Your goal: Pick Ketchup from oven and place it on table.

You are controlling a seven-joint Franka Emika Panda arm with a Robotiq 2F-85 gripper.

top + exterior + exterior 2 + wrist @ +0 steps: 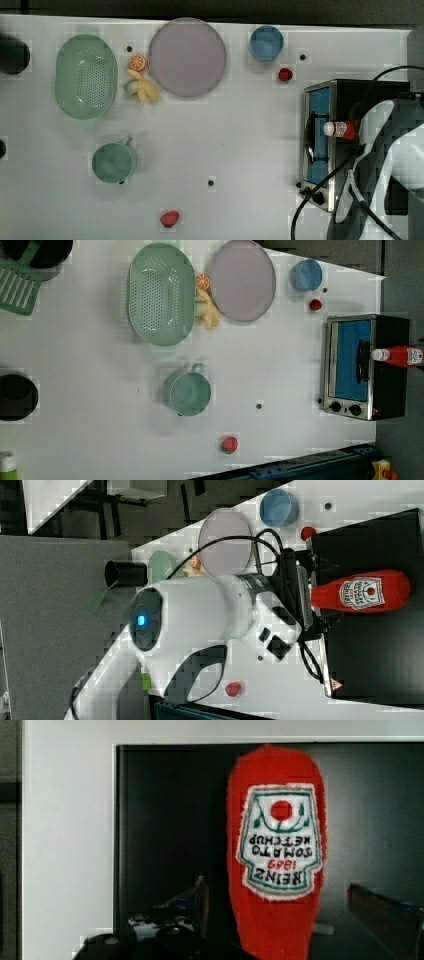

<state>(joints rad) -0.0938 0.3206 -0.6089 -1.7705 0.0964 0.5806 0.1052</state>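
Note:
The ketchup [341, 129] is a red bottle with a white cap, lying on its side on the black top of the oven [345, 90], cap over the blue glass door. In the left view, the ketchup [400, 355] rests across the oven [350, 367] the same way. My gripper [292, 920] is open, one finger on each side of the bottle's narrow end with a gap on both sides; the left finger [202, 902] is clear of the red body. In the right view, the gripper [316, 597] straddles the ketchup [362, 592]. The white table [240, 150] spreads beyond the oven.
On the table stand a pale purple plate [187, 56], a green colander [86, 76], a green mug [113, 162] and a blue bowl [266, 43]. Small red fruits [169, 218] [285, 74], an orange slice [138, 62] and a banana [144, 90] lie about. Black cables [320, 190] trail beside the oven.

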